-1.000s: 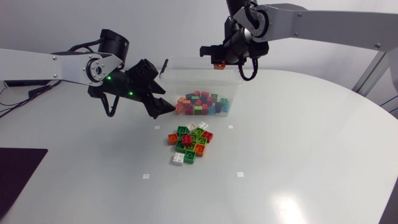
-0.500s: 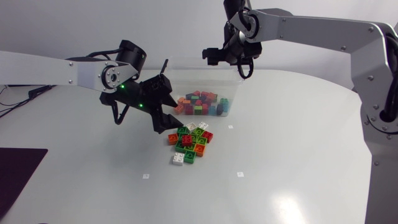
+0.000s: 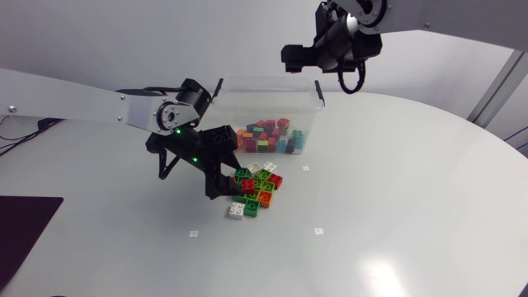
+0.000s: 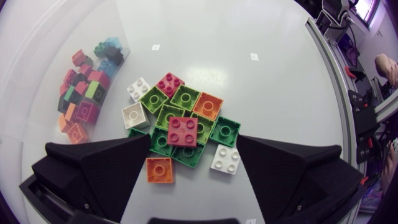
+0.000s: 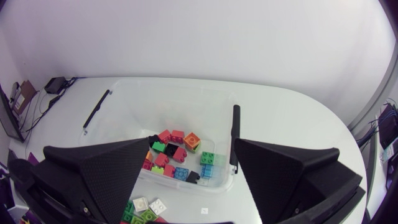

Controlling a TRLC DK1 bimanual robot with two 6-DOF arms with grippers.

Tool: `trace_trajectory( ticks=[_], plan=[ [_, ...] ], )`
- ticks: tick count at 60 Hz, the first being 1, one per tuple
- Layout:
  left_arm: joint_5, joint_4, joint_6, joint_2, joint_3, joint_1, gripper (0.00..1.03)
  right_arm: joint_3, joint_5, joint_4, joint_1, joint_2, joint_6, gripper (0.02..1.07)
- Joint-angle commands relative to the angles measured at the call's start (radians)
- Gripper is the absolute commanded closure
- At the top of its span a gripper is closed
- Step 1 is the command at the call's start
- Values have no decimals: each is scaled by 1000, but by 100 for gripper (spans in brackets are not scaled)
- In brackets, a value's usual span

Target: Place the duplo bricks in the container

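The left hand (image 3: 224, 175) is spread wide and grips nothing. It points down at the loose pile of duplo bricks (image 3: 252, 188) on the white surface (image 3: 396, 206), a finger on either side of the pile. Whether the fingertips touch the outer bricks cannot be told. In the left wrist view the pile (image 4: 183, 121) lies largely upside down, hollow undersides facing up: mostly green bricks, a red brick (image 4: 182, 131) stacked on top of them, an orange brick (image 4: 160, 169) and a white brick (image 4: 225, 158) nearest the hand. The right hand (image 3: 297, 59) is also wide open and empty, held high on the pile's side of the clear container (image 3: 264, 81). The container stands just beyond the pile, its long axis running across the head view from the left arm's side to the right arm's, with a black handle at each end. A heap of mixed-colour bricks (image 3: 268, 136) lies inside, gathered toward the wall nearest the pile.
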Motion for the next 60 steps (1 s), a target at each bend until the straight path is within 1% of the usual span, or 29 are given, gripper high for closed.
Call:
trace_trajectory(
  ticks=[1, 7, 15, 23, 26, 34, 39, 44, 47, 49, 51, 54, 60],
  plan=[
    [-5, -13, 34, 43, 13, -11, 9, -83, 2, 14, 11, -67, -22, 8],
    [-11, -13, 34, 62, 28, -19, 9, -170, -4, 39, 16, -135, -33, 8],
    [-18, -11, 31, 93, 61, -28, 12, -293, -15, 82, 24, -218, -50, 8],
    [-25, -8, 31, 120, 79, -40, 12, -420, -35, 126, 33, -296, -68, 8],
    [-28, -8, 31, 132, 87, -45, 16, -462, -36, 143, 38, -322, -73, 8],
    [-30, -8, 31, 160, 99, -49, 23, -549, -36, 166, 47, -379, -87, 8],
    [-31, -6, 28, 175, 110, -49, 31, -593, -36, 177, 57, -409, -91, 8],
    [-31, -8, 27, 182, 116, -49, 45, -650, -36, 209, 68, -443, -102, 8],
    [-31, -8, 24, 183, 117, -49, 51, -684, -36, 224, 76, -457, -110, 8],
    [-31, -6, 19, 183, 117, -49, 61, -701, -38, 230, 79, -462, -113, 8],
    [-31, -2, 13, 183, 119, -49, 69, -719, -41, 232, 80, -468, -117, 8],
    [-31, -2, 10, 183, 117, -48, 70, -753, -65, 247, 82, -477, -129, 8],
    [-31, -2, 10, 180, 107, -48, 71, -819, -81, 283, 96, -498, -159, 8]
  ],
)
